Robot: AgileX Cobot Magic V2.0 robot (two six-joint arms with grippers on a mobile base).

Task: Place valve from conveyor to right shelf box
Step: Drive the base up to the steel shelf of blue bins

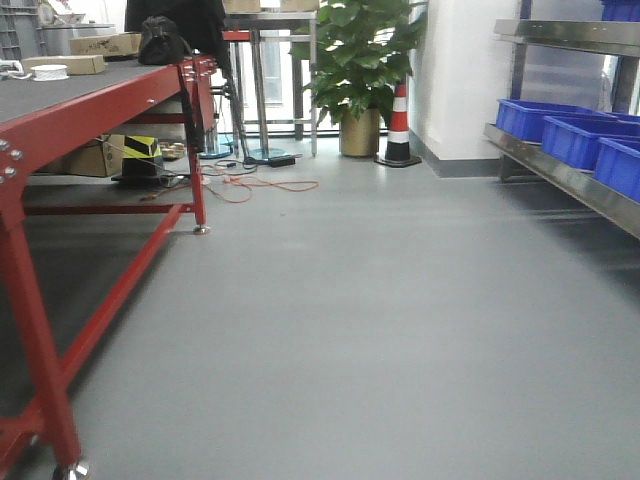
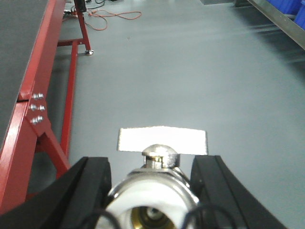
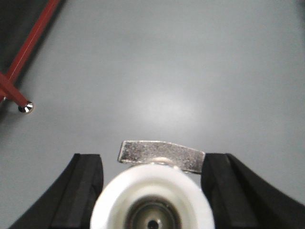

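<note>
While grey floor fills most of the room, the conveyor on its red frame runs along the left side and the shelf of blue boxes lines the right. Clear of the belt, above the floor, the left gripper has its jaws clamped on 1 valve. The right gripper pinches a 2nd valve likewise.

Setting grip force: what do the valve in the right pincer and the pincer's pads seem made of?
Small silvery valve: grainy matte lever, likely cast metal; smooth white round end, probably plastic. Black pads of the right pincer: dull, uniform, perhaps rubber or foam.
</note>
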